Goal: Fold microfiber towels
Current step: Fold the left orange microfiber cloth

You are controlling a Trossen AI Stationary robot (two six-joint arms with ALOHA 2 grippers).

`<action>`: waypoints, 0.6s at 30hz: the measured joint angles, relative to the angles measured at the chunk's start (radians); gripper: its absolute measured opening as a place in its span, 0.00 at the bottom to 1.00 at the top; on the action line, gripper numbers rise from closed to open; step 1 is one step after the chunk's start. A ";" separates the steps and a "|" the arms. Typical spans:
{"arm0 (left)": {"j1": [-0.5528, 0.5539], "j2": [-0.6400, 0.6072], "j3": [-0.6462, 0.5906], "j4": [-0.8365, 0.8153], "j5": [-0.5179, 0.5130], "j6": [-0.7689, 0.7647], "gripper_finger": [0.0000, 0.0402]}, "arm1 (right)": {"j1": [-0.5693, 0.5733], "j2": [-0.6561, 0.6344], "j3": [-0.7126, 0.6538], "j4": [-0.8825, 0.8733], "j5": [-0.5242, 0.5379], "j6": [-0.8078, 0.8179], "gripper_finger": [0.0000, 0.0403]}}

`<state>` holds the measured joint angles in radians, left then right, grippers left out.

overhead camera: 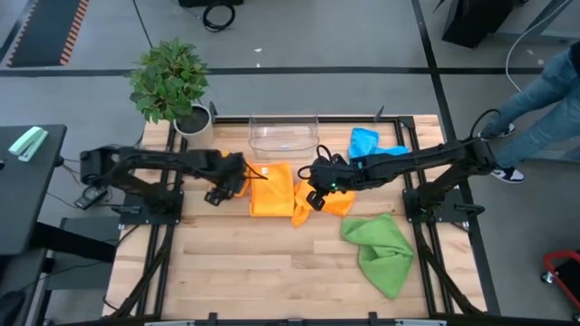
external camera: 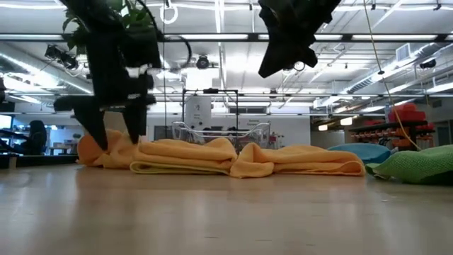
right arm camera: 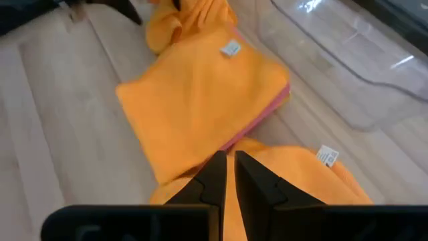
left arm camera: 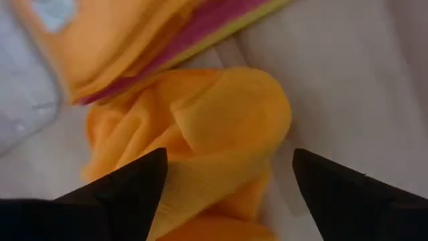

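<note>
Grasping is the step in hand, by the look of it: the left gripper (left arm camera: 227, 191) hangs with its jaws wide apart, a bunched lump of orange towel (left arm camera: 200, 140) sitting loose between and just ahead of them, gripped by neither. To do this well, I'd say close on a clean corner, because that lump needs flattening before it can be folded.

Just beyond the jaws lies the folded stack (overhead camera: 272, 188), orange on top with pink and yellow edges peeping out underneath; dragging sideways would ruffle it. Over on the other side, the right gripper (right arm camera: 229, 175) hovers above the second orange towel (overhead camera: 337, 201), jaws together and empty, the stack ahead of them.

Around the work: the clear plastic bin (overhead camera: 284, 136) stands past the stack at the back of the desk (overhead camera: 254, 272), the blue towel (overhead camera: 367, 142) behind the right arm, the green towel (overhead camera: 381, 249) crumpled nearer the front, both well clear of either set of jaws. A potted plant (overhead camera: 169, 81) sits off the back corner, and a person's legs (overhead camera: 544, 100) show beyond the desk
</note>
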<state>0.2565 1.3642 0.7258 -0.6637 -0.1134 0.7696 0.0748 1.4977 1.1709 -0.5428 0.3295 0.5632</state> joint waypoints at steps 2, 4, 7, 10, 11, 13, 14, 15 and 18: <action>-0.002 0.060 0.000 -0.010 -0.027 0.016 0.75 | 0.005 -0.006 0.000 -0.026 -0.001 0.001 0.10; -0.012 0.102 0.008 -0.043 -0.049 -0.019 0.62 | 0.007 -0.018 0.001 -0.066 -0.001 0.001 0.10; -0.030 0.120 0.028 -0.125 -0.050 -0.163 0.27 | 0.007 -0.035 0.001 -0.125 0.010 -0.002 0.10; -0.050 0.112 0.050 -0.232 -0.030 -0.386 0.06 | -0.002 -0.053 0.001 -0.169 0.044 -0.036 0.10; -0.061 0.100 0.063 -0.270 -0.001 -0.465 0.05 | -0.008 -0.057 0.001 -0.173 0.046 -0.049 0.10; -0.097 0.060 0.085 -0.322 0.117 -0.602 0.04 | -0.027 -0.061 0.001 -0.163 0.019 -0.088 0.10; -0.125 0.036 0.098 -0.339 0.197 -0.669 0.03 | -0.036 -0.056 0.001 -0.153 -0.002 -0.111 0.10; -0.159 0.008 0.107 -0.337 0.280 -0.745 0.02 | -0.047 -0.052 0.001 -0.137 -0.033 -0.137 0.10; -0.290 -0.086 0.142 -0.304 0.472 -0.963 0.03 | -0.074 -0.012 -0.008 -0.048 -0.118 -0.198 0.10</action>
<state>-0.0330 1.2787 0.8681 -0.9676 0.3587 -0.1931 0.0012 1.4858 1.1630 -0.5907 0.2117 0.3651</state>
